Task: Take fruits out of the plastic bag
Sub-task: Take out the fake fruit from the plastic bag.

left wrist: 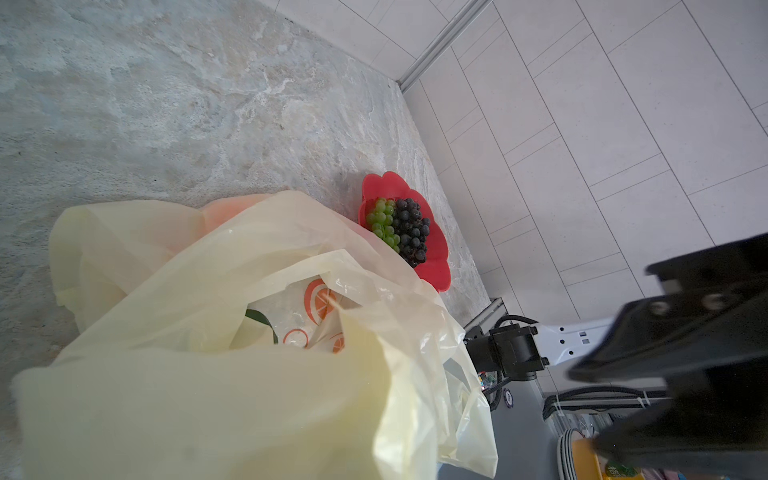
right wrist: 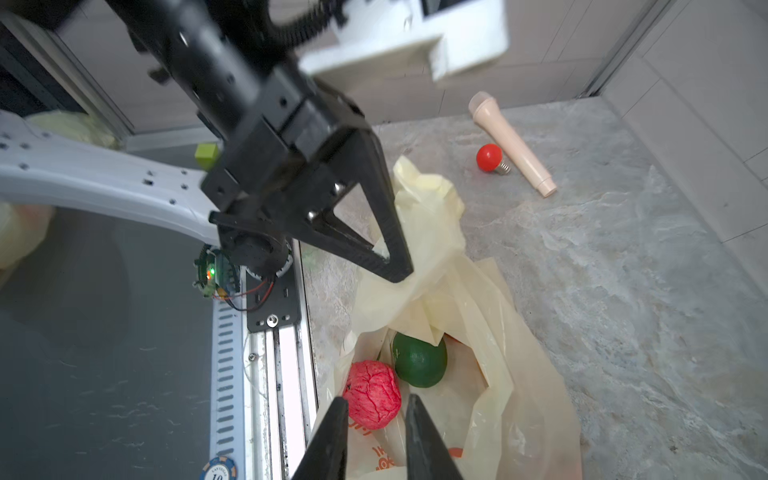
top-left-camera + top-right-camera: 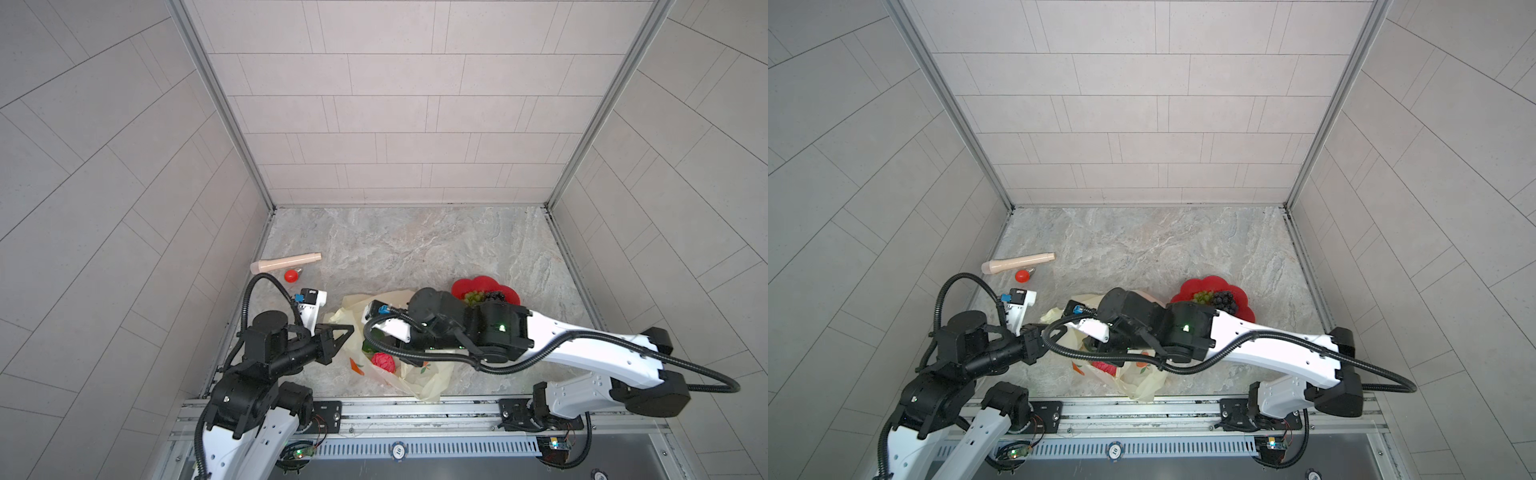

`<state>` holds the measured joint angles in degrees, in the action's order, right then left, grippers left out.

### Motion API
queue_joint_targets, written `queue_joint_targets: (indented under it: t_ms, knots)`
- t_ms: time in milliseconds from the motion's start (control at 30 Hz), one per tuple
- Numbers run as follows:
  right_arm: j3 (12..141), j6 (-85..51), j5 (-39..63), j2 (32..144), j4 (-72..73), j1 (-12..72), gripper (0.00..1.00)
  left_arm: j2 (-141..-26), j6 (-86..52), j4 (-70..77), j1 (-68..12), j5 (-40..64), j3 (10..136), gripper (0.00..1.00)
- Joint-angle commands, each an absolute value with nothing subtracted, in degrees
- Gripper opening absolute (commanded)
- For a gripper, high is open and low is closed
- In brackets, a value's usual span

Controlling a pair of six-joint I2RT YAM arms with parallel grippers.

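On the plastic bag, left pincer clenched, seen from right wrist; right pincer parted, empty.

Far worktop mostly bare, plastic bag mouth gaping under right pincer, left pincer with pinched bag fold overhanging its rim

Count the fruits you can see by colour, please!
Green: 2, green grapes and green fruit
Purple: 1, purple grapes
Pink: 1, pink fruit
Total: 4
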<state>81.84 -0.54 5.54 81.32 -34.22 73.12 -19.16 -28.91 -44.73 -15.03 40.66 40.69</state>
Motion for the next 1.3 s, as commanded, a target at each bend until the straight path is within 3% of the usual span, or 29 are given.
queue_joint_targets:
  t_ms: [0,400,633,900,1100,1267]
  knots:
    - [82.6,3.5,3.8,84.9,-36.2,73.3,0.27,-16.9,-28.1,-43.4,-14.8,44.0,40.2,0.01]
    - [70.9,4.4,-7.6,89.2,-29.4,71.1,0.25,-8.4,-28.4,-52.5,-14.8,47.2,40.9,0.01]
    - [70.9,5.5,-20.0,94.4,-32.4,69.0,0.31,-6.4,-24.1,-60.8,-14.9,48.3,42.4,0.01]
    - [67.4,1.7,-26.1,92.0,-29.4,64.3,0.36,-4.4,-22.0,-65.7,-14.9,46.1,42.4,0.01]
    - [65.3,2.4,-13.0,89.4,-23.1,66.1,0.4,-5.0,-21.9,-65.0,-14.8,44.9,42.5,0.02]
    - [65.9,2.9,-8.4,91.3,-20.0,69.4,0.45,-6.2,-21.7,-64.4,-14.9,43.1,43.1,0.02]
